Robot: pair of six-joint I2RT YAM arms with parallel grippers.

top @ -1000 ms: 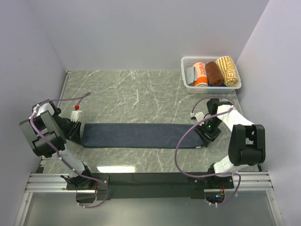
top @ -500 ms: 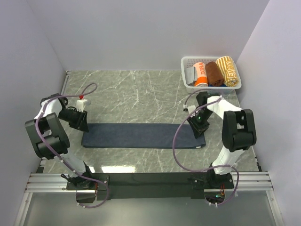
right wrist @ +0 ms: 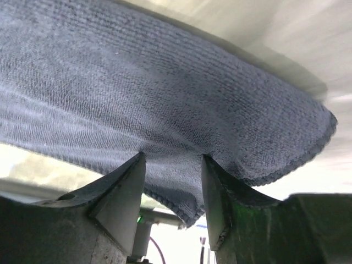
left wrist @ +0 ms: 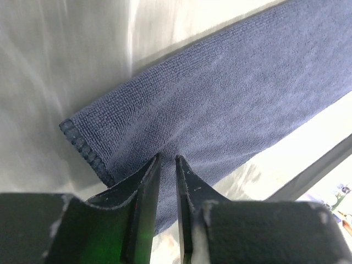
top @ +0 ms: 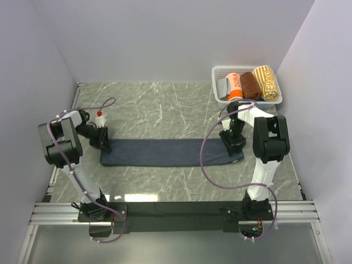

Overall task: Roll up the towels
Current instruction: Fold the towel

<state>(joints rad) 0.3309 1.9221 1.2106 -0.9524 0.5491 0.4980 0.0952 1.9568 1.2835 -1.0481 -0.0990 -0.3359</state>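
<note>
The left gripper (left wrist: 166, 159), jaws narrowed to a thin slit, presses on the towel (top: 170, 152) near its 9 o'clock end; the right gripper (right wrist: 171, 157), jaws about half apart, presses on the cloth near the 3 o'clock end; the towel lies flat on the table (top: 165, 104), long axis 9 to 3 o'clock.

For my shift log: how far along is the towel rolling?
Done: the towel lies as a flat strip on the table. In hand: the left end effector and right end effector each press on the towel near one end. Remaining: all the rolling; neither end is curled.
</note>
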